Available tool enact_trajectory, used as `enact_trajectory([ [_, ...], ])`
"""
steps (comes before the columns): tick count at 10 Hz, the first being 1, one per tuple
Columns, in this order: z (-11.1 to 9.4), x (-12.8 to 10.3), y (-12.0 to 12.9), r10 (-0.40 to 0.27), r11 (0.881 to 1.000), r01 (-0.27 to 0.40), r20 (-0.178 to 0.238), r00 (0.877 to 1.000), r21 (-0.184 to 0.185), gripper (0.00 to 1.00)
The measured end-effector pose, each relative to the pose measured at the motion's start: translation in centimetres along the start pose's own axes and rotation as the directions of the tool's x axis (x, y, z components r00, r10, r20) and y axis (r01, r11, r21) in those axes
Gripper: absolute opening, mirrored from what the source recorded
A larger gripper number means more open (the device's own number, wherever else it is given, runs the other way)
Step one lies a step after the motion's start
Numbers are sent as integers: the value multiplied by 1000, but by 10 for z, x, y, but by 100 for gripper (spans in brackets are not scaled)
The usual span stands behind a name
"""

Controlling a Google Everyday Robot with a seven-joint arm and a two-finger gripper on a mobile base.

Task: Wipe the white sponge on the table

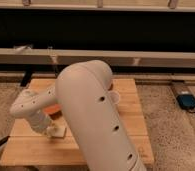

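One white sponge (59, 131) lay flat on the front-left part of the table (132, 125). It was pinned there by the gripper (51, 132), whose jaws were closed on the pad's left edge, apparently so it could be dragged across the slats under pressure. Just behind it, an orange bowl (52, 108) peeked from under the robot's bulky white arm (91, 115), which hid much of the tabletop. A translucent cup (114, 98) stood beyond the arm. No brand, label or lettering could be read anywhere.
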Motion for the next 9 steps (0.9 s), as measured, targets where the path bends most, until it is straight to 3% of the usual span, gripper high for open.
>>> enact_trajectory([
  [4,0,-13,-15,24,1000,-24,-7,1000,18,0],
  [9,5,-2,-48,117,993,-116,-22,993,36,0],
])
